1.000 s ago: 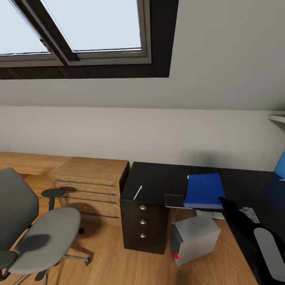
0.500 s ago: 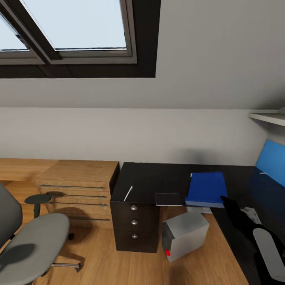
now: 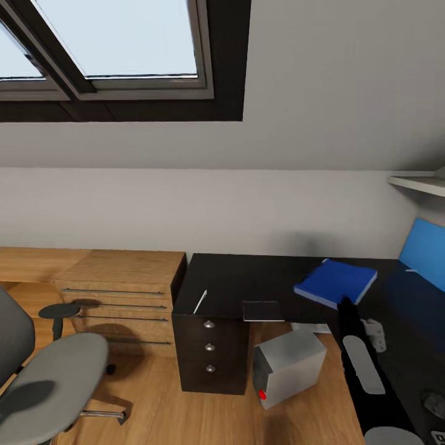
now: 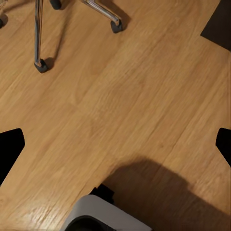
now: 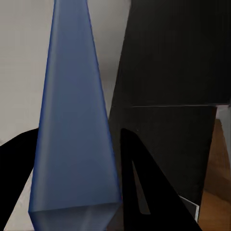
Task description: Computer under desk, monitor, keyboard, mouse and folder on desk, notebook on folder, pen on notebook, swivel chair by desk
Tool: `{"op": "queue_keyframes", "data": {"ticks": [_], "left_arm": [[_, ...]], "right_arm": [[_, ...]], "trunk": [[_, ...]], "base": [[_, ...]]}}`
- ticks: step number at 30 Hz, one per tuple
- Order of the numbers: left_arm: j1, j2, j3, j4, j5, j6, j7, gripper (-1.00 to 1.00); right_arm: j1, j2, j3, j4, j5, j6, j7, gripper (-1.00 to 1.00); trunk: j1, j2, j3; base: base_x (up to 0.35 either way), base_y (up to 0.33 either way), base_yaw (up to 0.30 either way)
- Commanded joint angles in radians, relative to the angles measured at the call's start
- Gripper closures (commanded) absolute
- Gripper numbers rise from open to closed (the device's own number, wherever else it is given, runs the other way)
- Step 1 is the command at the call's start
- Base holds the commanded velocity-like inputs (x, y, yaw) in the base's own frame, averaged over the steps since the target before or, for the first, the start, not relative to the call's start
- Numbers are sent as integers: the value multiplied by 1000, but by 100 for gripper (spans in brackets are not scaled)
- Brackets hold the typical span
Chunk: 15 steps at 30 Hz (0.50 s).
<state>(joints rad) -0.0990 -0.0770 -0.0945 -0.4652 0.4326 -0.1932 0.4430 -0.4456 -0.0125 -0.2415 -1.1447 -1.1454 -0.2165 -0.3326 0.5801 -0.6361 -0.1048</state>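
The blue folder hangs tilted just over the black desk, its near edge pinched by my right gripper. In the right wrist view the folder runs out between the black fingers, which are shut on it. A grey notebook lies at the desk's front edge, and a white pen rests above the drawers. The grey computer stands askew on the floor under the desk. The swivel chair is at the lower left. My left gripper is open over bare wooden floor near the chair's casters.
A wooden cabinet with bar handles adjoins the desk's left end. A bright blue panel stands at the desk's far right under a pale shelf. A skylight sits above. Part of the robot's grey base shows in the left wrist view.
The camera panned right a second ago, then held still. My right arm has since reached forward and raised the folder, turning and tilting it away from the notebook.
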Motion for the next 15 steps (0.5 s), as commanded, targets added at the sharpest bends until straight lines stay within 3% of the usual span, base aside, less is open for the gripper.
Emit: {"op": "queue_keyframes", "data": {"ticks": [1,4,5,9,12,13,15], "left_arm": [[-1,1,-8,0,10,-14,6,-100],[-1,0,-9,0,1,-32,7,-100],[-1,0,-9,0,-9,-39,7,-100],[-1,0,-9,0,-12,-46,8,-100],[-1,-1,-8,0,-12,-49,8,-100],[-1,-1,-8,0,-12,-50,8,-100],[-1,-1,-8,0,-12,-50,8,-100]], "right_arm": [[-22,3,4,42,-10,-51,-2,100],[-48,10,13,117,-11,-143,-2,100],[-55,41,67,174,-10,-180,0,100],[-56,55,92,197,-11,-193,2,100],[-56,57,96,201,-9,-248,2,100],[-56,58,96,203,-9,-292,3,100],[-56,58,98,208,-13,-448,3,100]], "trunk": [[0,-2,-2],[0,-2,-2],[0,-2,-2],[0,-2,-2],[0,-2,-2],[0,-2,-2],[0,-2,-2]], "base": [[0,0,0],[0,0,0],[0,0,0],[0,0,0],[0,0,0],[0,0,0],[0,0,0]]}}
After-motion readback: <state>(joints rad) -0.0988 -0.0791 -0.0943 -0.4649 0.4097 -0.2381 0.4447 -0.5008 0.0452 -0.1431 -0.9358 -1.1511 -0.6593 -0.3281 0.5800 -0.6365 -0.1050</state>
